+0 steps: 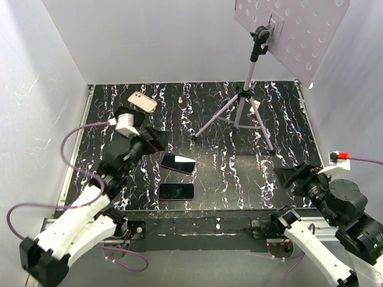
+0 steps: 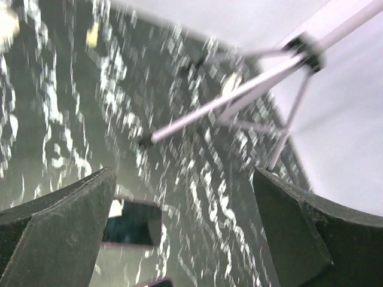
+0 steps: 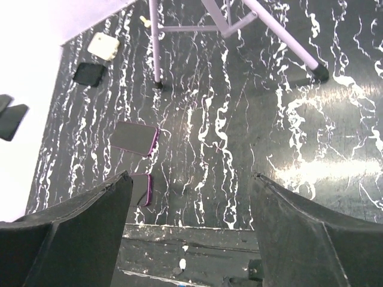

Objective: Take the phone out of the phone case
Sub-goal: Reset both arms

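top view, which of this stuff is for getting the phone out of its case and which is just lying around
For the job: upper pink-edged slab, lower pink-edged slab; I cannot tell which is phone and which is case.

Probably just lying about: beige slab, small pale peg, tripod, perforated board, black pad.

Black white-veined table, lilac tripod standing toward its rear, grey perforated panel clamped atop
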`<state>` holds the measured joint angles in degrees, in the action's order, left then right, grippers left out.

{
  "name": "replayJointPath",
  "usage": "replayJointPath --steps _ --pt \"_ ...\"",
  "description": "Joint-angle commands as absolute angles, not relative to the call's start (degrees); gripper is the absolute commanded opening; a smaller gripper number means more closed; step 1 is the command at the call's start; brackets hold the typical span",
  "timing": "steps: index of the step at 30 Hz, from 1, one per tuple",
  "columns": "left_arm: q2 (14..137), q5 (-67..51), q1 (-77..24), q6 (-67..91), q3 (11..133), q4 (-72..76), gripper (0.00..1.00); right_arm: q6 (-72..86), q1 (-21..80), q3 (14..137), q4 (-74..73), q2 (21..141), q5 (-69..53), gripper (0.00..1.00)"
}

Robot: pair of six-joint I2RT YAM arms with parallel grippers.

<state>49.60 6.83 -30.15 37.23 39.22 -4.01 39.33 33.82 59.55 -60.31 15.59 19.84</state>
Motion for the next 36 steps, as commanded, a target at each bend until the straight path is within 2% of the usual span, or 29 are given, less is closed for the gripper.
replayJointPath --steps 1,6,16,36 --pt "37.64 14.33 -32.34 28.31 34.63 11.68 0.98 35.60 33.93 61.70 -57.23 11.96 20.57 0.85" --pt "32.26 10.64 -32.87 25.58 35.06 13.62 0.98 35.07 33.93 59.60 -53.01 5.29 20.30 0.86" --pt "32.08 10.55 -32.87 22.76 39.81 11.78 0.98 34.89 33.93 58.54 -50.01 -1.30 21.97 0.88" --pt "34.54 10.81 -32.87 22.06 40.34 9.84 0.98 36.47 33.93 55.90 -47.55 -2.55 23.03 0.90"
